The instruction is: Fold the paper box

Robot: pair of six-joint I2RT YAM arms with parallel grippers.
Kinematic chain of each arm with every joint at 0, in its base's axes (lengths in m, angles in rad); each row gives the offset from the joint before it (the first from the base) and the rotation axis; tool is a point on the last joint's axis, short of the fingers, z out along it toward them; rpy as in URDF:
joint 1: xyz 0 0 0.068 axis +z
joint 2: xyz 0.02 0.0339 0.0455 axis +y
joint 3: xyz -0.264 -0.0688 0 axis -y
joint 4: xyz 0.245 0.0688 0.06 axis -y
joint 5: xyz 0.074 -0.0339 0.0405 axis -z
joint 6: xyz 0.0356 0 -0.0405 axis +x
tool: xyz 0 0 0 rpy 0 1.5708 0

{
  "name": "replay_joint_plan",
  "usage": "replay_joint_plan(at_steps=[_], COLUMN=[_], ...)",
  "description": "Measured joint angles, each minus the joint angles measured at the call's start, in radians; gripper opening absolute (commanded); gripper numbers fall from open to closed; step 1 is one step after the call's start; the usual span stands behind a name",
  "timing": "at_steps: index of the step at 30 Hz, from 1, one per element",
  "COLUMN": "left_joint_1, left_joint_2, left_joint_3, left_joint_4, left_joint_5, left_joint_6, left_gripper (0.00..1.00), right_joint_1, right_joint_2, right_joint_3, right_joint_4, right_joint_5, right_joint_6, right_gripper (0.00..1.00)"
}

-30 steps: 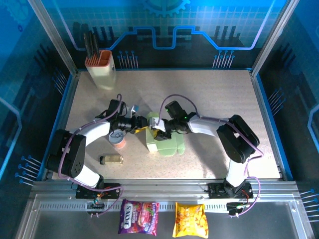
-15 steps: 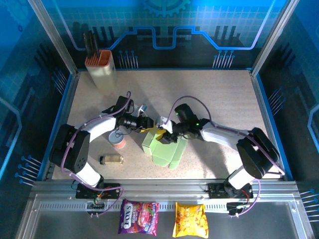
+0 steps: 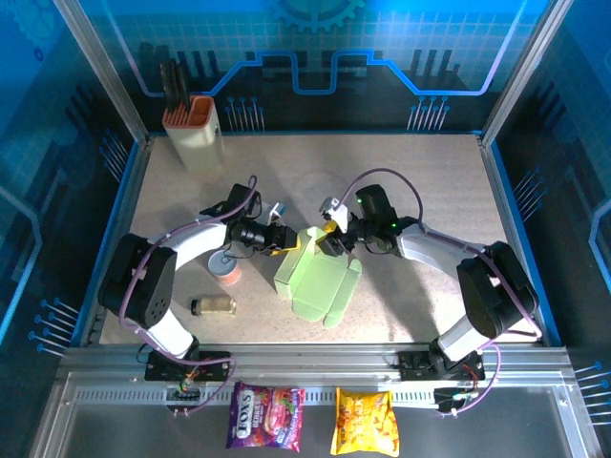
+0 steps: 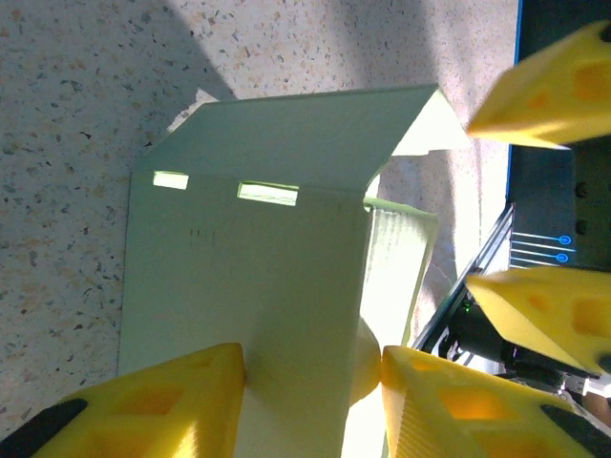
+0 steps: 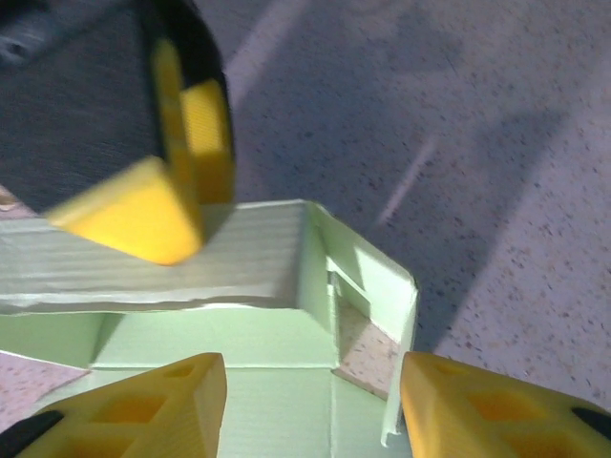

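The paper box (image 3: 320, 286) is pale mint-green cardboard, partly folded, lying in the middle of the table. My left gripper (image 3: 288, 246) reaches in from the left and is shut on the box's upper left wall. In the left wrist view its fingers (image 4: 162, 401) pinch a green panel (image 4: 258, 286) from both sides. My right gripper (image 3: 329, 234) hangs open just above the box's far edge. In the right wrist view its yellow fingertips (image 5: 496, 405) stand wide apart over an open corner of the box (image 5: 220, 382), gripping nothing.
A cream holder with an orange rim (image 3: 196, 129) stands at the far left. A small can (image 3: 227, 267) and a lying bottle (image 3: 213, 305) sit left of the box. Two snack packets (image 3: 265, 417) lie beyond the near rail.
The right gripper has opened, let go of the box and drawn back to the right. The box has turned and settled flatter. The left gripper keeps its hold.
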State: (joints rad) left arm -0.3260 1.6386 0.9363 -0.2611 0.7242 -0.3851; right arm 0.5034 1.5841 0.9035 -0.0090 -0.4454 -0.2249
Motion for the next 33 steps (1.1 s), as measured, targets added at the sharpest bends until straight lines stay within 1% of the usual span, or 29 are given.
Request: replay_joint_plan(at_steps=[6, 8, 14, 19, 25, 27, 28, 30, 31, 33], left_joint_1=[-0.005, -0.005, -0.005, -0.005, -0.005, -0.005, -0.005, -0.005, -0.006, -0.006], left_joint_2=[0.000, 0.000, 0.000, 0.001, 0.005, 0.007, 0.009, 0.011, 0.011, 0.012], left_joint_3=[0.000, 0.002, 0.004, 0.004, 0.004, 0.004, 0.004, 0.004, 0.005, 0.005], left_joint_4=[0.000, -0.004, -0.005, -0.003, 0.000, 0.003, 0.005, 0.005, 0.005, 0.005], left_joint_5=[-0.004, -0.005, -0.010, -0.012, -0.011, -0.010, -0.008, -0.007, -0.007, -0.005], left_joint_6=[0.000, 0.000, 0.000, -0.001, -0.001, -0.001, -0.001, -0.001, -0.001, -0.001], left_gripper=[0.42, 0.42, 0.42, 0.42, 0.42, 0.42, 0.42, 0.42, 0.42, 0.42], right_joint_1=[0.001, 0.005, 0.034, 0.088, 0.138, 0.142, 0.143, 0.142, 0.142, 0.138], right_joint_2=[0.016, 0.015, 0.005, -0.027, -0.083, -0.100, -0.106, -0.113, -0.113, -0.108], right_joint_3=[0.015, 0.014, 0.014, 0.010, -0.006, -0.006, -0.006, -0.006, -0.006, -0.005], right_joint_4=[0.009, 0.010, 0.009, -0.025, -0.064, -0.077, -0.082, -0.089, -0.091, -0.100], right_joint_5=[0.049, 0.065, 0.125, 0.163, 0.209, 0.240, 0.262, 0.299, 0.315, 0.332], right_joint_6=[0.034, 0.041, 0.079, 0.121, 0.180, 0.208, 0.224, 0.250, 0.269, 0.289], right_gripper=[0.21, 0.14, 0.04, 0.00, 0.00, 0.07, 0.16, 0.36, 0.42, 0.46])
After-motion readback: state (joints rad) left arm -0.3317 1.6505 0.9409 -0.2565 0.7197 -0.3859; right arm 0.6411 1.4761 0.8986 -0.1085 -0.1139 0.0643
